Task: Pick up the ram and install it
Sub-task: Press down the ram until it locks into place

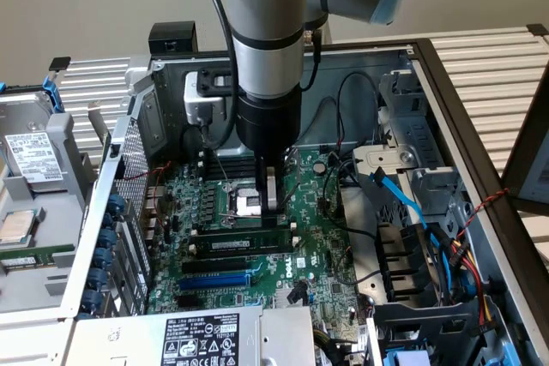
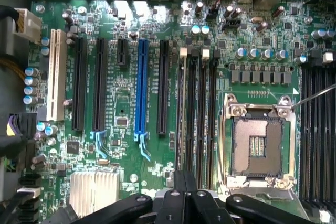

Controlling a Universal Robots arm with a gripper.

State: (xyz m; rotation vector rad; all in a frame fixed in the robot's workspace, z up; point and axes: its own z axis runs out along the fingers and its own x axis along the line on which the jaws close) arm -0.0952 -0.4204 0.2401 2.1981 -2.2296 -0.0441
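Closed down over the board, the gripper (image 1: 273, 203) is hanging inside the open computer case (image 1: 446, 83) in the exterior view, its fingers pressed together just above the row of memory slots beside the bare processor socket (image 1: 249, 203). Right under the fingertips the ram (image 1: 244, 244) is lying lengthwise as a dark stick with a small white label, sitting among the black slots; the fingers are closed without gripping it. Nearer the camera, the blue long slot (image 1: 214, 280) is running parallel to it on the green motherboard (image 1: 317, 255). A blue cable (image 1: 399, 199) is curving across the drive bay toward the exterior view's right, and a hard drive (image 1: 30, 156) is resting outside the case at the exterior view's left.

From the wrist view, the gripper (image 2: 185, 195) is showing as black fingers drawn together (dark linkage arms are spreading out on either side). They are meeting over the memory slots (image 2: 202, 114), where a thin board edge (image 2: 181, 114) is standing just past the black slot next to the blue long slot (image 2: 140, 87). Beside the slots, the processor socket (image 2: 257, 148) is lying open, and a white slot (image 2: 54, 74) is sitting well apart.
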